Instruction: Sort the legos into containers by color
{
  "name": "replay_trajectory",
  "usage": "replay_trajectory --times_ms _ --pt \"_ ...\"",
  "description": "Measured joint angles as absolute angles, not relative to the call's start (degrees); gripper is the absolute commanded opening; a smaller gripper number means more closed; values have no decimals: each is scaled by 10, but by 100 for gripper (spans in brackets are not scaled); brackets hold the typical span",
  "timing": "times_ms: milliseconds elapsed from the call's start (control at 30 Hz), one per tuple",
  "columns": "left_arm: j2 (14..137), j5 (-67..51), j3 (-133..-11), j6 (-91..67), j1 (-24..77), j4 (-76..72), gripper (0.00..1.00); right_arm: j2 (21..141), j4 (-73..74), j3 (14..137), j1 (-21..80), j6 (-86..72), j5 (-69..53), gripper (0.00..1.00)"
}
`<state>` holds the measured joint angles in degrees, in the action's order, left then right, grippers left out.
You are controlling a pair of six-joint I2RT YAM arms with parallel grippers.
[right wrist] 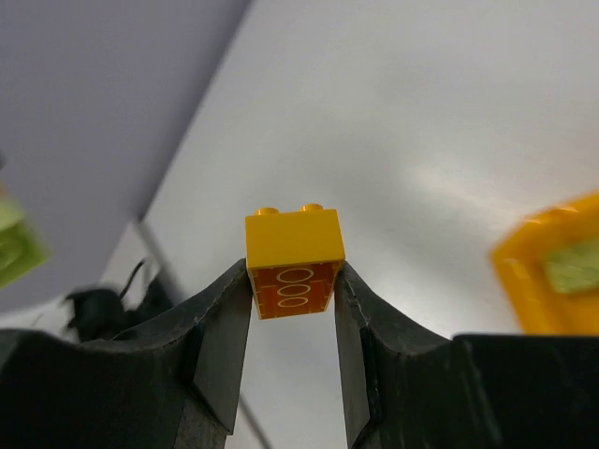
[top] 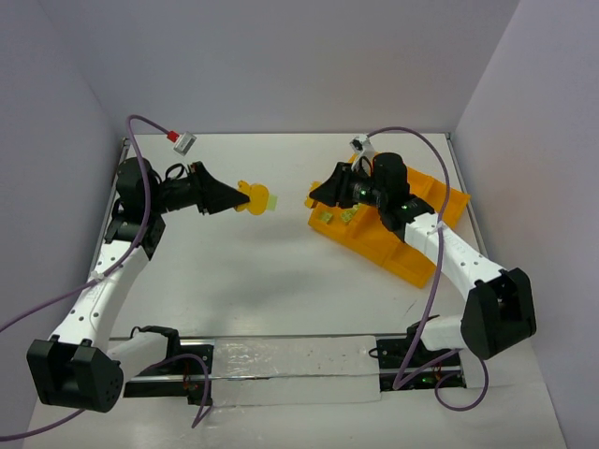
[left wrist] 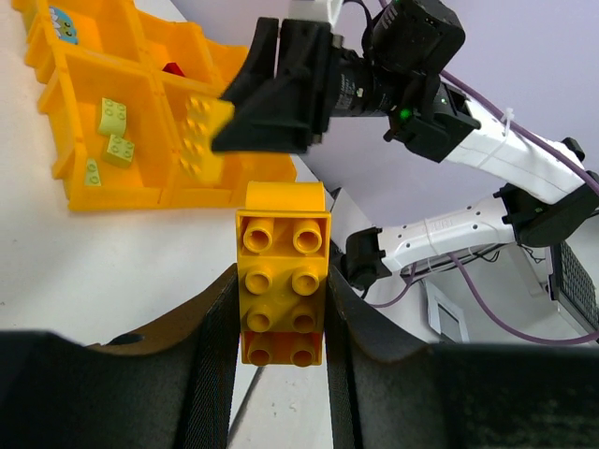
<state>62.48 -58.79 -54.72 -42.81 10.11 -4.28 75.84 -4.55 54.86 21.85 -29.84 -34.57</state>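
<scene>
My left gripper (top: pixel 229 198) is shut on a stack of yellow legos (top: pixel 255 198) with a light green one at its far end, held above the table left of centre. In the left wrist view the stack (left wrist: pixel 281 281) sits studs-up between the fingers (left wrist: pixel 217 327). My right gripper (top: pixel 316 196) is shut on a single yellow lego (right wrist: pixel 293 251) and hovers at the near-left corner of the orange-yellow tray (top: pixel 426 196). From the left wrist that lego (left wrist: pixel 201 138) hangs over the tray (left wrist: pixel 122 198). The tray holds light green legos (left wrist: pixel 112 117), a red one (left wrist: pixel 173 68) and a teal-blue one (left wrist: pixel 64 25) in separate compartments.
A red cable connector (top: pixel 173 137) sits on the left arm's grey wrist camera, above the table. Purple cables loop from both arms. Walls close in the table at the back and both sides. A metal rail (top: pixel 281 360) runs along the front edge.
</scene>
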Motion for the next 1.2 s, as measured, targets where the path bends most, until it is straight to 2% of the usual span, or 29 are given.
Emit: replay_trajectory --times_ms 200,433,733,933,1200 --pt "625 -583 -547 -428 100 -41 0 761 75 577 213 -270 -109 0" --pt "625 -573 -547 -427 100 -26 0 775 138 590 169 -251 26 0" --pt "628 -560 -553 -425 100 -13 0 774 164 597 113 -238 83 0" --pt "671 -538 -618 -408 100 31 0 752 188 589 112 -236 112 0" --pt "736 -511 -720 -356 100 118 0 738 212 551 112 -237 130 9"
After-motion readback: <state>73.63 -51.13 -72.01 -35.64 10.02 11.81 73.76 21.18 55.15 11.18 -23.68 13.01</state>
